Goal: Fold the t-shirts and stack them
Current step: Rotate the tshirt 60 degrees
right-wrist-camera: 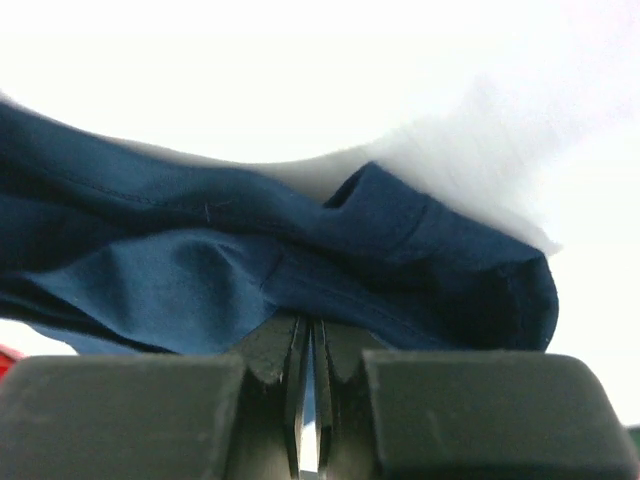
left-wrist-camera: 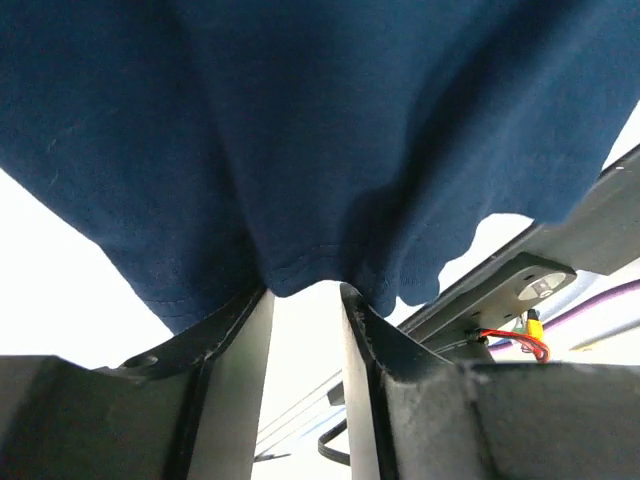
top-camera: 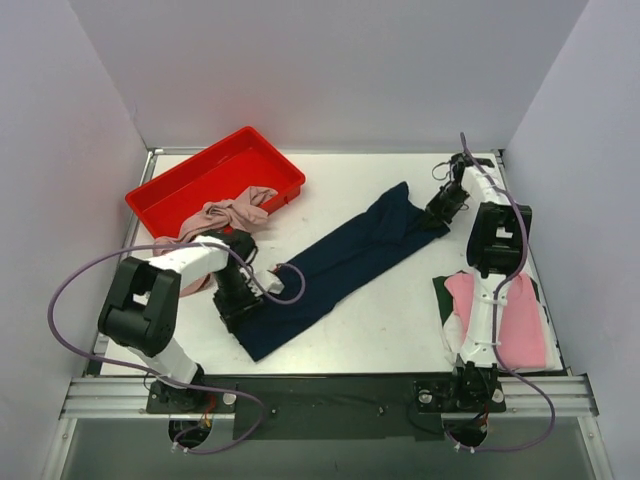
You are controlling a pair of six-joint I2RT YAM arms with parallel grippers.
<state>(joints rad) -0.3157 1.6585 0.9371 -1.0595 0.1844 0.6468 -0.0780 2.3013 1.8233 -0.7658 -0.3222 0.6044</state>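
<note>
**tinkerer_04:** Why is the dark navy blue t-shirt point(top-camera: 340, 255) strung out diagonally across the white worktop point(top-camera: 390, 325)?

**yam_fan:** My guess is they're pulling it into a long flat strip so it can be folded end over end. The right gripper point(right-wrist-camera: 308, 335) has the far end, with its jaws pressed together on a bunched fold of the cloth. The left gripper point(left-wrist-camera: 305, 295) is at the near end. Its jaws stand apart with the hem draped over the tips, so I wouldn't call that a real pinch.

**tinkerer_04:** Can you get that from the overhead view?

**yam_fan:** Nope. From above, both grippers are just dark lumps at the shirt's ends. Only the wrist views show how the jaws stand. The overhead view does give you the layout, though. The bright pink t-shirt point(top-camera: 520, 325) lies folded by the right arm's base, probably the start of the stack. The dusty beige-pink t-shirt point(top-camera: 228, 213) is crumpled and spilling over the edge of the red plastic tray point(top-camera: 225, 165), and it looks unfolded.
</note>
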